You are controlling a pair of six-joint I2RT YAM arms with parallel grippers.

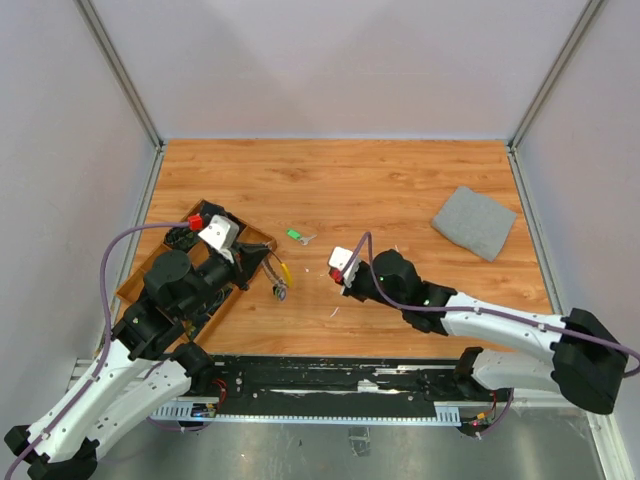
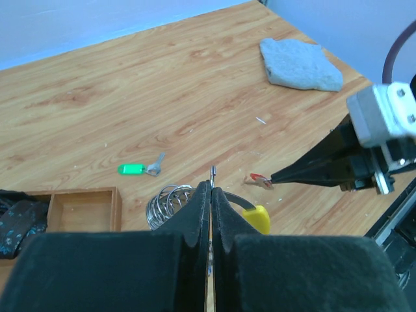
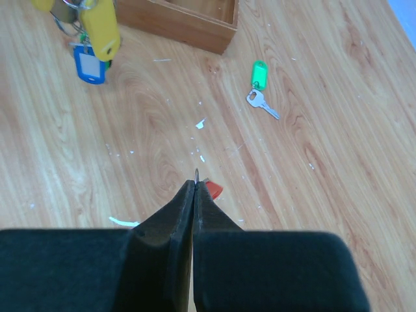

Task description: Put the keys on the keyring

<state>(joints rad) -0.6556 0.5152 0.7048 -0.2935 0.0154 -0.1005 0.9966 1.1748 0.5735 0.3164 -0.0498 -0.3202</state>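
The left gripper (image 2: 211, 195) is being held with its fingers pressed flat together. They are pinching the keyring (image 2: 168, 205), a sliver of metal showing just past the tips. The coiled silver ring is hanging to the left of those tips in the left wrist view. A yellow-headed key (image 2: 258, 219) is hanging to their right, and a blue-headed key (image 3: 89, 65) is seen beneath the yellow one from the right wrist. The left arm is being reached forward and to the right from its base, passing over the corner of a wooden tray (image 1: 262, 237).

The right gripper (image 3: 195, 185) is likewise being held closed. A red-headed key (image 3: 212, 189) is being pinched at its tips, with the red head lying just beside them, low over the table (image 1: 380, 180). The right arm is being stretched low and leftward across the table from its base. Its closed fingers are being pointed toward the keyring, near it but apart from it.

Farther out, a green-headed key (image 1: 296, 236) is lying flat on the wood, beyond both grippers. A grey cloth (image 1: 474, 222) is lying well apart at the far right.
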